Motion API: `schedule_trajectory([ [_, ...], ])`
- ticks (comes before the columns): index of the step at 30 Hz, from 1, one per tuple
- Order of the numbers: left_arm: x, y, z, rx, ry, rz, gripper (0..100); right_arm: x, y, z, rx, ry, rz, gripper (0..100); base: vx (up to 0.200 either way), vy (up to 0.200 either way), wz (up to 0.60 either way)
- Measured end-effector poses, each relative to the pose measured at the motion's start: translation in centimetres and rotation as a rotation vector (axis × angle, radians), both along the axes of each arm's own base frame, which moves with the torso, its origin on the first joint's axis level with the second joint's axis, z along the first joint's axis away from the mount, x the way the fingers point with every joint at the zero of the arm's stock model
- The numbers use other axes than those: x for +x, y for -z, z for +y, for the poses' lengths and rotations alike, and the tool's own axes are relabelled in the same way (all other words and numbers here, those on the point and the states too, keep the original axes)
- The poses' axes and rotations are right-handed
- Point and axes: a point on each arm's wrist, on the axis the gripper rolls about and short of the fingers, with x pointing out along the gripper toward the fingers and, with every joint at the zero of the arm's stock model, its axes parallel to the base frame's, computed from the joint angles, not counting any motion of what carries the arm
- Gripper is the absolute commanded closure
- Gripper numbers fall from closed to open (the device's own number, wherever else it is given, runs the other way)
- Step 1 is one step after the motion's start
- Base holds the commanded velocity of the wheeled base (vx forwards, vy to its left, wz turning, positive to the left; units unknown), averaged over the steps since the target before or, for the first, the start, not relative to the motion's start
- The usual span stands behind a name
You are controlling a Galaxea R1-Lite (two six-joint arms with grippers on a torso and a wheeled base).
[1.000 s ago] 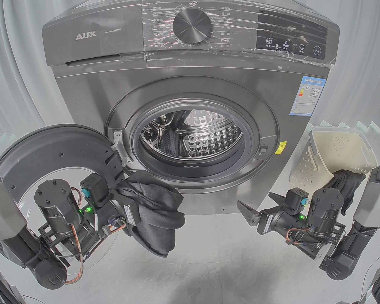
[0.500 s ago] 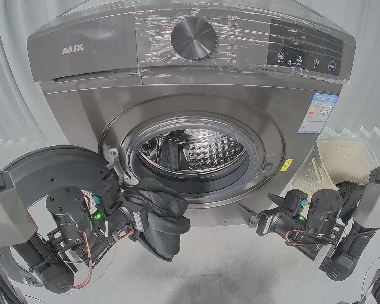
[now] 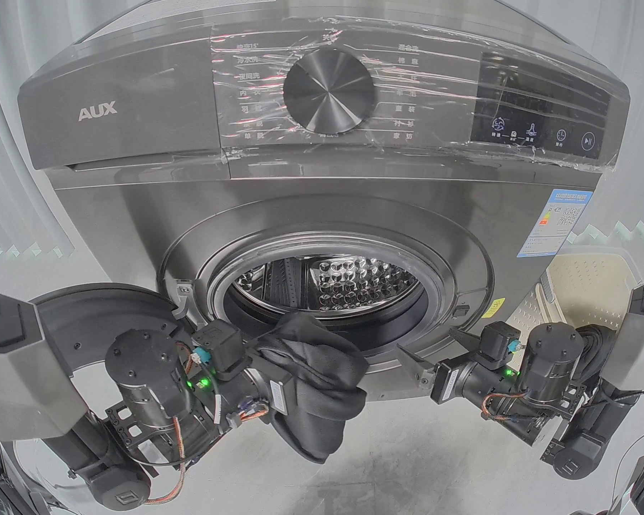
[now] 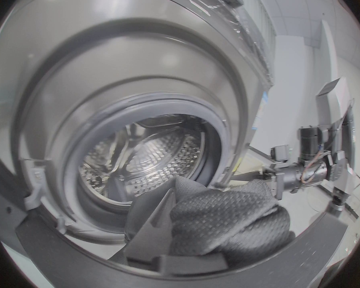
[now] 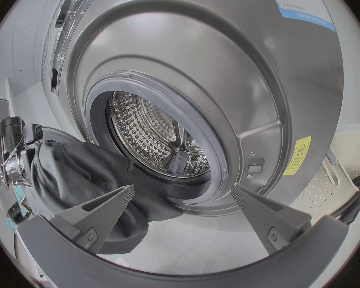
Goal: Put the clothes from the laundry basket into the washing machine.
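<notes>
My left gripper (image 3: 291, 384) is shut on a dark grey garment (image 3: 320, 377), which hangs in front of the lower rim of the washing machine's (image 3: 122, 202) round opening (image 3: 329, 287). In the left wrist view the garment (image 4: 228, 217) bunches over one finger (image 4: 154, 233), with the steel drum (image 4: 148, 161) just beyond. My right gripper (image 3: 421, 368) is open and holds nothing, low at the opening's right side; its fingers (image 5: 108, 207) frame the drum (image 5: 148, 133). The cream laundry basket (image 3: 597, 287) stands to the right of the machine with dark clothes (image 3: 595, 345) in it.
The machine's door (image 3: 100, 316) is swung open at the left, behind my left arm. The light floor (image 3: 408, 466) lies in front of the machine. The basket's (image 5: 342, 161) perforated wall is close beside my right arm.
The whole head view has shifted: the machine now looms larger and closer. My left gripper has carried the garment rightward to the opening's lower rim. The right gripper stays open.
</notes>
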Motion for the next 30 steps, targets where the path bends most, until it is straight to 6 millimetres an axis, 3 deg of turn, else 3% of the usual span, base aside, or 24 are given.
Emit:
schedule_trajectory([
  [8, 1.5, 0.8, -1.3, -0.013, 0.196, 0.014, 100, -0.5, -0.2, 0.1, 0.004, -0.015, -0.002, 0, 0.0, 0.0, 0.0],
  [21, 7.1, 3.2, -4.6, -0.109, 0.067, 0.021, 100, -1.1, 0.0, 0.3, -0.004, -0.034, 0.014, 0, 0.0, 0.0, 0.0],
  [30, 10.8, 5.6, -5.3, -0.073, 0.009, -0.007, 100, -1.5, 0.2, 0.3, -0.013, -0.042, 0.026, 0, 0.0, 0.0, 0.0],
])
